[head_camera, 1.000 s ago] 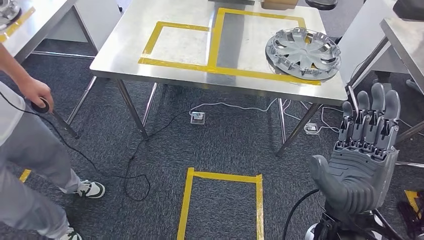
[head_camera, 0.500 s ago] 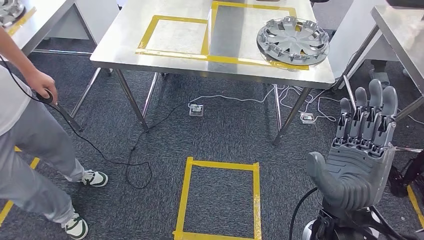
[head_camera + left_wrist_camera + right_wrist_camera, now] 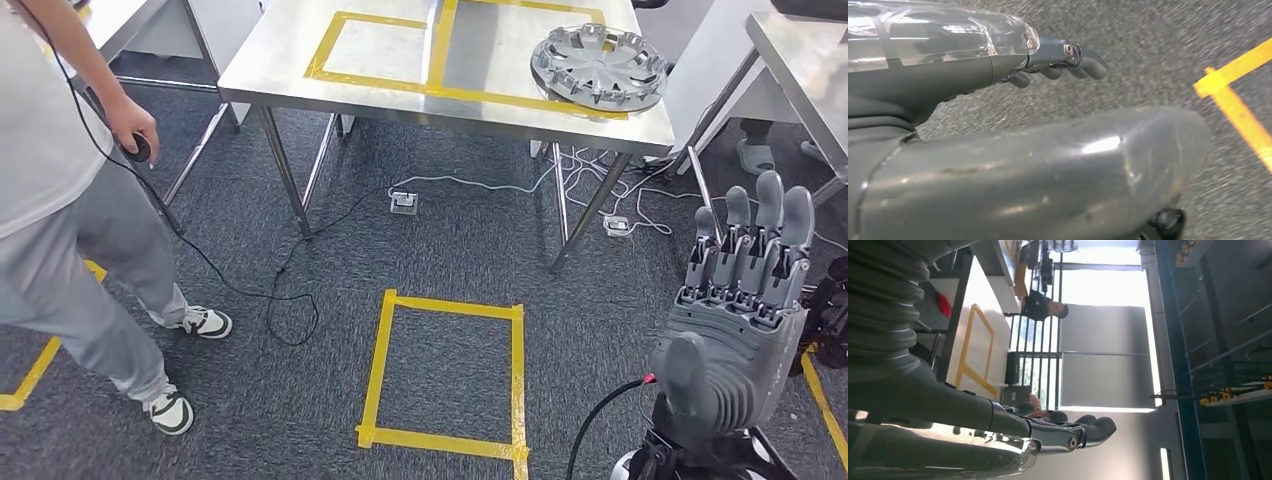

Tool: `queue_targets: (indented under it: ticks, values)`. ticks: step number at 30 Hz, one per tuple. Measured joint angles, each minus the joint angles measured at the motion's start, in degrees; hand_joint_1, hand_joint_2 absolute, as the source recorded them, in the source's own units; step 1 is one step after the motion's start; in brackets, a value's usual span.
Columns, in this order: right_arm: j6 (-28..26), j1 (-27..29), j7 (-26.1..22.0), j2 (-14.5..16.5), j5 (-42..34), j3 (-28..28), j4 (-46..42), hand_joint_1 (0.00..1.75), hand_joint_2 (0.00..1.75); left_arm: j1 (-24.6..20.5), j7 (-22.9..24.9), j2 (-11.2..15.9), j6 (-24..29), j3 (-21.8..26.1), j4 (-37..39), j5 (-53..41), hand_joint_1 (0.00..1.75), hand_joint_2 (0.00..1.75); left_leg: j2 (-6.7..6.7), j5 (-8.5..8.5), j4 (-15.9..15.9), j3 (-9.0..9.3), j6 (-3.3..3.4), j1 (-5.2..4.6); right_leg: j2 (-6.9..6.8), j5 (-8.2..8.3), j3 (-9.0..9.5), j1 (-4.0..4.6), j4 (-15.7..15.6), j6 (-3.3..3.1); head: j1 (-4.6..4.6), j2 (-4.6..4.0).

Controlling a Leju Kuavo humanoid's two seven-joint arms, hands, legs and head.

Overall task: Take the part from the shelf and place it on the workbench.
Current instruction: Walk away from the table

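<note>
The part [image 3: 599, 66], a grey hubcap-like disc, lies flat on the steel surface [image 3: 300, 60], over the right taped rectangle's near right corner, sticking out past the tape. Right hand [image 3: 745, 320] is raised, fingers straight and apart, holding nothing; the part sits ahead of it and up-left, well apart, w/ floor between. Left hand [image 3: 1063, 62] hangs over the carpet, fingers loosely curled w/ nothing in them. Right hand looks the nearer one. Person [image 3: 70, 190] stands at left beside the surface. Placement seems done already.
</note>
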Motion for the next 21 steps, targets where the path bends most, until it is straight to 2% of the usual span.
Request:
queue_targets:
  ticks: [1, 2, 3, 4, 5, 6, 7, 8, 9, 10, 12, 13, 14, 15, 16, 17, 18, 19, 20, 21]
  values:
    - [0.00, 0.03, 0.00, 0.02, 0.01, -0.01, 0.00, 0.00, 0.00, -0.01, -0.07, -0.01, 0.00, 0.00, -0.01, -0.04, 0.00, 0.00, 0.02, 0.82, 0.00, -0.98, 0.03, -0.26, 0.05, 1.58, 2.35, 0.17, -2.38, -0.62, 0.07, 0.00]
    - [0.00, 0.01, 0.01, 0.05, 0.07, -0.02, -0.03, 0.00, 0.00, -0.03, -0.12, -0.07, 0.00, 0.00, -0.02, -0.06, 0.00, 0.00, 0.02, 1.59, -0.01, -1.79, 0.05, -0.43, 0.11, 2.43, 5.55, 0.49, -6.30, -1.41, 0.06, 0.00]
    - [0.00, -0.05, 0.02, 0.09, 0.17, -0.03, -0.13, 0.00, 0.00, -0.04, -0.14, -0.14, 0.00, 0.00, -0.03, -0.07, 0.00, 0.00, 0.02, 2.29, 0.00, -2.35, -0.02, -0.60, 0.13, 2.15, 9.19, 0.89, -11.47, -2.22, 0.01, 0.00]
    - [0.00, -0.15, 0.04, 0.13, 0.32, -0.05, -0.26, 0.00, 0.00, -0.05, -0.15, -0.26, 0.00, 0.00, -0.05, -0.07, 0.00, 0.00, 0.04, 3.01, -0.07, -2.75, -0.16, -0.63, 0.13, 1.41, 12.22, 1.28, -15.95, -2.67, -0.11, 0.00]
    - [0.00, -0.25, 0.09, 0.18, 0.47, -0.07, -0.39, 0.00, 0.00, -0.05, -0.14, -0.37, 0.00, 0.00, -0.08, -0.07, 0.00, 0.00, 0.10, 3.70, -0.24, -2.94, -0.37, -0.49, 0.15, 0.74, 14.09, 1.67, -19.01, -2.90, -0.24, 0.00]
    - [0.00, -0.34, 0.16, 0.22, 0.55, -0.11, -0.50, 0.00, 0.00, -0.04, -0.11, -0.46, -0.03, 0.00, -0.09, -0.06, 0.00, 0.00, 0.18, 4.49, -0.52, -3.06, -0.69, -0.33, 0.15, 0.70, 14.89, 1.96, -20.87, -3.03, -0.21, 0.00]
    - [0.00, -0.42, 0.24, 0.26, 0.57, -0.19, -0.52, 0.00, 0.00, -0.03, -0.09, -0.54, -0.08, 0.00, -0.10, -0.05, 0.00, 0.00, 0.26, 5.00, -0.78, -3.23, -0.97, -0.12, 0.08, 1.48, 14.66, 2.00, -21.40, -2.97, -0.11, 0.00]
    - [0.00, -0.48, 0.34, 0.29, 0.50, -0.32, -0.51, 0.00, 0.00, 0.01, -0.07, -0.56, -0.12, 0.00, -0.10, -0.05, 0.00, 0.00, 0.25, 4.67, -0.78, -3.49, -1.27, 0.01, -0.01, 2.47, 14.20, 2.02, -21.84, -3.13, 0.01, 0.00]
    - [0.00, -0.54, 0.48, 0.31, 0.37, -0.55, -0.50, 0.00, 0.00, 0.05, -0.07, -0.60, -0.16, 0.00, -0.10, -0.05, 0.00, 0.00, 0.19, 3.06, 0.05, -3.91, -1.57, 0.05, -0.12, 3.44, 13.59, 1.91, -22.32, -3.36, 0.05, 0.00]
    - [0.00, -0.56, 0.61, 0.33, 0.25, -0.79, -0.49, 0.00, 0.00, 0.08, -0.07, -0.58, -0.17, -0.01, -0.09, -0.08, 0.00, 0.00, 0.11, 0.29, 1.99, -4.53, -1.85, 0.12, -0.22, 4.33, 12.73, 1.73, -22.60, -3.45, -0.15, 0.00]
    - [0.00, -0.52, 0.85, 0.39, 0.02, -1.13, -0.49, 0.00, 0.00, 0.12, -0.10, -0.52, -0.16, -0.02, -0.08, -0.24, 0.00, 0.87, -0.06, -5.46, 8.76, -5.87, -2.47, 0.38, -0.23, 5.83, 10.59, 1.70, -22.41, -3.62, -0.78, 0.00]
    - [0.00, -0.49, 0.93, 0.44, -0.10, -1.21, -0.48, 0.00, 0.00, 0.12, -0.09, -0.47, -0.14, -0.02, -0.07, -0.38, 0.00, 1.31, -0.08, -6.24, 12.41, -6.34, -2.78, 0.53, -0.27, 6.56, 9.48, 1.67, -22.22, -3.53, -0.99, 0.00]
    - [0.00, -0.48, 1.00, 0.49, -0.22, -1.29, -0.48, 0.00, 0.00, 0.12, 0.01, -0.43, -0.13, -0.02, -0.06, -0.51, 0.00, 1.75, -0.09, -5.26, 15.12, -6.41, -3.07, 0.67, -0.32, 7.27, 8.32, 1.62, -21.95, -3.38, -1.13, 0.00]
    - [0.00, -0.47, 1.08, 0.52, -0.34, -1.39, -0.47, 0.00, 0.00, 0.12, 0.17, -0.41, -0.12, -0.02, -0.05, -0.63, 0.00, 1.75, -0.06, -3.07, 16.26, -5.81, -3.33, 0.82, -0.37, 7.93, 7.08, 1.54, -21.53, -3.18, -1.22, 0.00]
    - [0.00, -0.47, 1.15, 0.55, -0.44, -1.46, -0.46, 0.00, 0.00, 0.12, 0.34, -0.39, -0.13, -0.02, -0.05, -0.70, 0.00, 1.75, -0.03, -0.86, 15.37, -4.21, -3.60, 1.00, -0.40, 8.47, 5.79, 1.41, -20.94, -2.92, -1.26, 0.00]
    - [0.00, -0.47, 1.19, 0.56, -0.49, -1.51, -0.46, 0.00, 0.00, 0.11, 0.47, -0.40, -0.15, -0.02, -0.05, -0.75, 0.00, 1.75, -0.01, -0.02, 12.56, -1.66, -3.86, 1.20, -0.39, 8.86, 4.60, 1.30, -20.18, -2.65, -1.33, 0.00]
    - [0.01, -0.49, 1.21, 0.56, -0.50, -1.54, -0.50, 0.00, 0.00, 0.09, 0.51, -0.40, -0.19, -0.02, -0.05, -0.81, 0.00, 1.75, -0.03, -0.87, 8.22, 1.69, -3.96, 1.28, -0.33, 9.10, 3.56, 1.23, -19.21, -2.38, -1.49, 0.00]
    - [0.01, -0.51, 1.21, 0.56, -0.51, -1.56, -0.56, 0.00, 0.00, 0.03, 0.49, -0.40, -0.22, -0.02, -0.07, -0.89, 0.00, 1.75, -0.09, -2.79, 4.03, 4.62, -3.71, 1.29, -0.28, 9.21, 2.80, 1.21, -18.28, -2.15, -1.61, 0.00]
    - [0.01, -0.54, 1.22, 0.57, -0.51, -1.58, -0.64, 0.00, 0.00, -0.01, 0.46, -0.42, -0.24, -0.02, -0.08, -0.98, 0.00, 1.75, -0.16, -4.71, 0.98, 6.62, -3.26, 1.20, -0.24, 9.33, 2.35, 1.21, -17.54, -1.95, -1.67, 0.00]
    - [0.01, -0.56, 1.21, 0.57, -0.52, -1.61, -0.72, 0.00, 0.00, 0.00, 0.44, -0.42, -0.27, -0.02, -0.08, -1.05, 0.00, 1.75, -0.21, -5.86, -0.75, 7.67, -2.64, 1.02, -0.20, 9.49, 2.10, 1.17, -17.09, -1.75, -1.65, 0.00]
